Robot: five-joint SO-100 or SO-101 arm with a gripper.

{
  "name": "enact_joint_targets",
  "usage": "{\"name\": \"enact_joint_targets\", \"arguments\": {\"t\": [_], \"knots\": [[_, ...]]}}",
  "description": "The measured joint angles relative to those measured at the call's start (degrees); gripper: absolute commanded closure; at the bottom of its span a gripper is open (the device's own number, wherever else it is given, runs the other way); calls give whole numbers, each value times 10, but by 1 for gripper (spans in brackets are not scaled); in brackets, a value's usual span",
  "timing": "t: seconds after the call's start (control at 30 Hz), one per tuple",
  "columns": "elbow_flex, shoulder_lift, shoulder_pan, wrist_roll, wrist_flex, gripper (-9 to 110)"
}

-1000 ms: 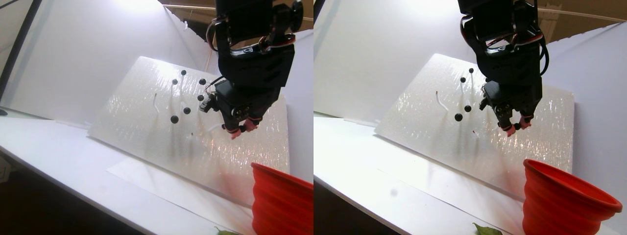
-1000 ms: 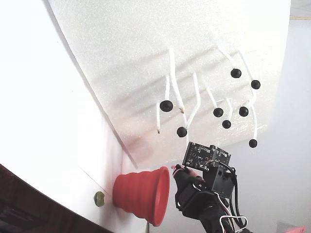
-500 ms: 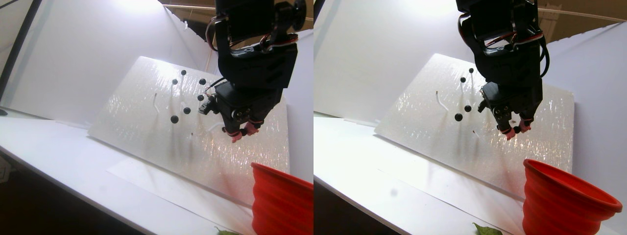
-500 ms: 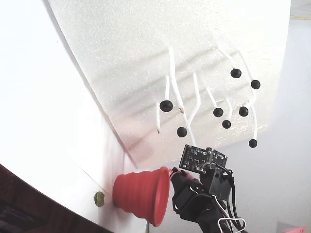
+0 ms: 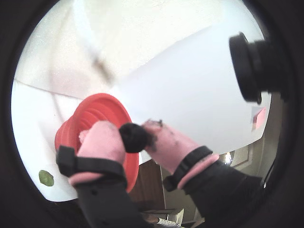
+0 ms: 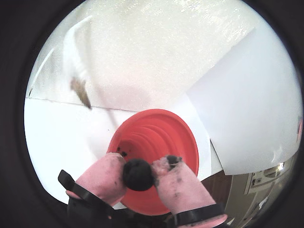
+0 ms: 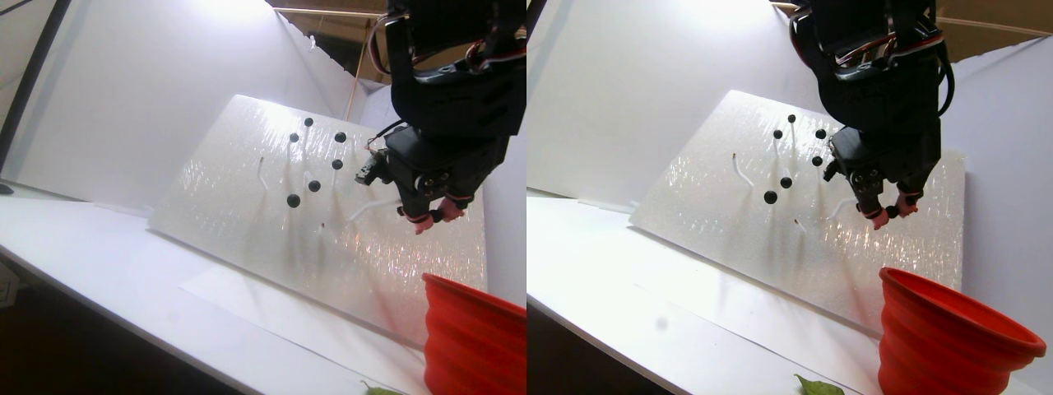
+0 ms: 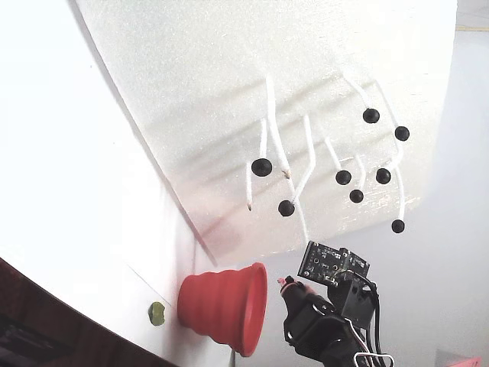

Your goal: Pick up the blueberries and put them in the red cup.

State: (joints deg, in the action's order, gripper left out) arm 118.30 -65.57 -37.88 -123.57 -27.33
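Gripper (image 6: 138,172), black arm with pink padded fingertips (image 5: 102,140), is clamped on one small glossy black blueberry (image 5: 133,137); jaws nearly closed, the berry filling the gap. In both wrist views the held berry sits over the near rim of the red ridged plastic cup (image 6: 164,126), mouth open below.

Stereo pair view: gripper (image 7: 891,211) hangs in open air well above and left of the cup (image 7: 954,329), in front of the tilted white foam board (image 7: 707,189). Cup stands near the white bench's right end, close to the board's lower edge.

Fixed view: eight remaining blueberries (image 8: 262,167) on thin white stems stick out of the board, clear of the arm. Small yellow-green blob (image 8: 157,313) lies near the bench's front edge, beside the cup (image 8: 221,306).
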Motion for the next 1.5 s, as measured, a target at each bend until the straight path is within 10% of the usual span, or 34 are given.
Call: {"name": "enact_joint_targets", "arguments": {"t": [1.5], "knots": [[0, 20, -102, 22, -12, 83]]}}
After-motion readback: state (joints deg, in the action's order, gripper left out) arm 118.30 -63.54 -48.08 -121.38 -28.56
